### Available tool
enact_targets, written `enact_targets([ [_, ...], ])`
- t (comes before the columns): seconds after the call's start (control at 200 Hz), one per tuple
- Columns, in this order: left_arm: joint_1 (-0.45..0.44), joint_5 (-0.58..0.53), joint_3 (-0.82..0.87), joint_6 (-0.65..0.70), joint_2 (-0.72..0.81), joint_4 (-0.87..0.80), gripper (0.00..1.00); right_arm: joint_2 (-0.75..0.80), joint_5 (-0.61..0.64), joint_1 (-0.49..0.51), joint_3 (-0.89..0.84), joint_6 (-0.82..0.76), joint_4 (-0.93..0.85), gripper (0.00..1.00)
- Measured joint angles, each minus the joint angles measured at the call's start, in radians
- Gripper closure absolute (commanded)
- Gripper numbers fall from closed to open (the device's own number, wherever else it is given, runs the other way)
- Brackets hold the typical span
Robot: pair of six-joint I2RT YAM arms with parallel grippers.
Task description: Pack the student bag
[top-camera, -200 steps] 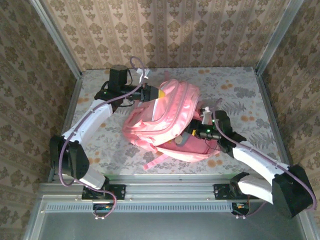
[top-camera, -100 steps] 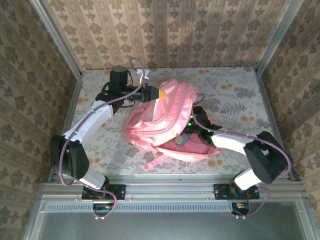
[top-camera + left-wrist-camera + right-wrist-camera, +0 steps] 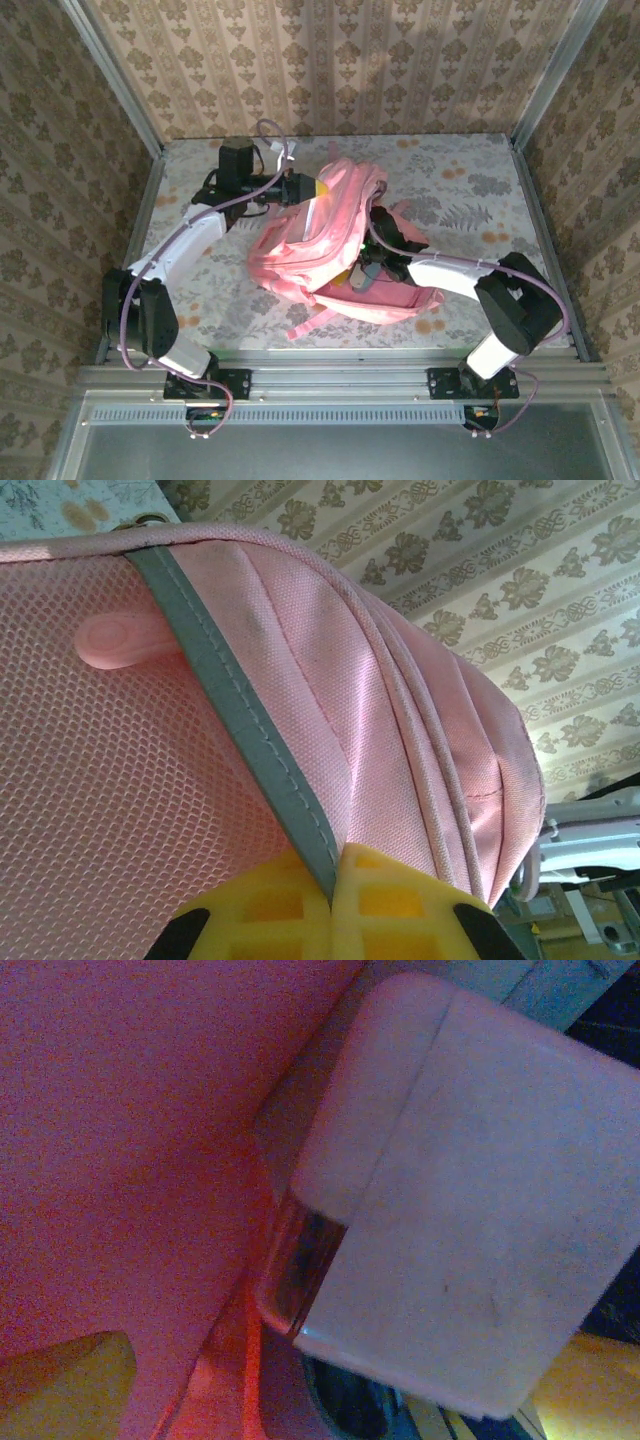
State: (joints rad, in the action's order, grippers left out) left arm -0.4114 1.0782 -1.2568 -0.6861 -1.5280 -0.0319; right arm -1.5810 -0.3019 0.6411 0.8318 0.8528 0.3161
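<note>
Pink woven fabric is most of what you see from where I'm standing: the student bag (image 3: 330, 250) is slumped in the middle of the floral table (image 3: 470, 170), its mouth gaping toward the right side. What's changed in the last second is that the right arm has stretched out, and the right gripper (image 3: 362, 272) has gone from the lip of the opening to down inside it. The left gripper (image 3: 316, 187) hasn't budged and stays pinched tight on the bag's top edge, holding the mouth up. My read is that we're mid-drop-off, with the item going in right now. That item looks like a pale box (image 3: 450, 1210), smooth and hard with rounded corners and a glossy band along one edge, tinted pinkish by the lining around it. The right gripper's yellow fingers (image 3: 65, 1375) sit far apart with the box between them, and they've let go of it. Up close on the left wrist view, the bag has a soft open mesh panel (image 3: 120, 810), a strip of grey binding (image 3: 240, 720) running right into the closed yellow jaws, corded piping along the seams, and a little rubbery pink pull tab (image 3: 115, 640).
</note>
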Motion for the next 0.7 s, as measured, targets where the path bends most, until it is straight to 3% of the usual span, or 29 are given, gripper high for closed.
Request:
enact_targets([
  [0.435,0.045,0.033,0.008,0.0,0.001,0.0,1.0,0.324,-0.051,-0.064,-0.053,-0.185,-0.237,0.0],
  [0.7,0.048,0.029,0.012,0.006,0.003,-0.019,1.0,0.479,-0.066,-0.203,-0.163,-0.223,-0.359,0.0],
])
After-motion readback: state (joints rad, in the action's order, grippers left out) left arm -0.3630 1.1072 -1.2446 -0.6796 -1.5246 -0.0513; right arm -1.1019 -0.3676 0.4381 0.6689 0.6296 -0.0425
